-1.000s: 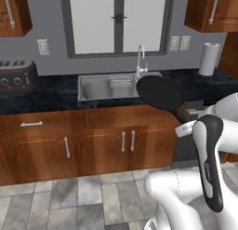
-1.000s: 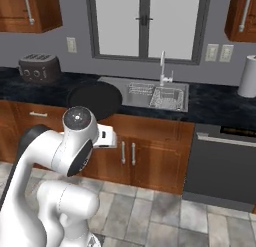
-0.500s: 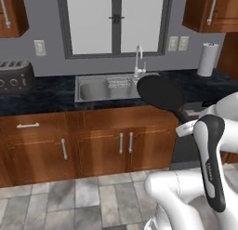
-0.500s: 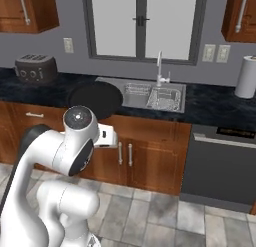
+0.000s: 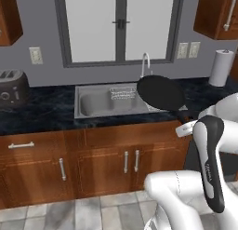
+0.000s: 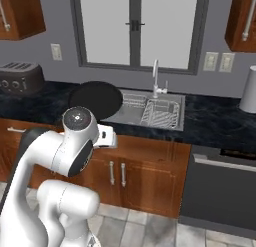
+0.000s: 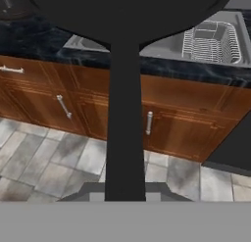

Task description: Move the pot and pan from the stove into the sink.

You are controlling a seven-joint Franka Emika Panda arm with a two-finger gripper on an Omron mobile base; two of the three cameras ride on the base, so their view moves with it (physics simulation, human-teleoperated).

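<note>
The flat black pan hangs in the air over the counter's front edge, just in front of the sink. My gripper is shut on the end of its long black handle. In the right base view the pan floats left of the steel sink, above my arm's white joint. The hand view looks along the handle to the pan's dark underside, with the sink beyond it at the upper right. The pot and the stove are out of view.
A gooseneck faucet stands behind the basin. A toaster sits at the far left of the dark counter, a paper towel roll at the right. Wooden cabinets run below; a dark appliance front stands right of them.
The whole scene has slid a little down in both base views, so the base has moved toward the counter. The pan stays in the same grip and pose.
</note>
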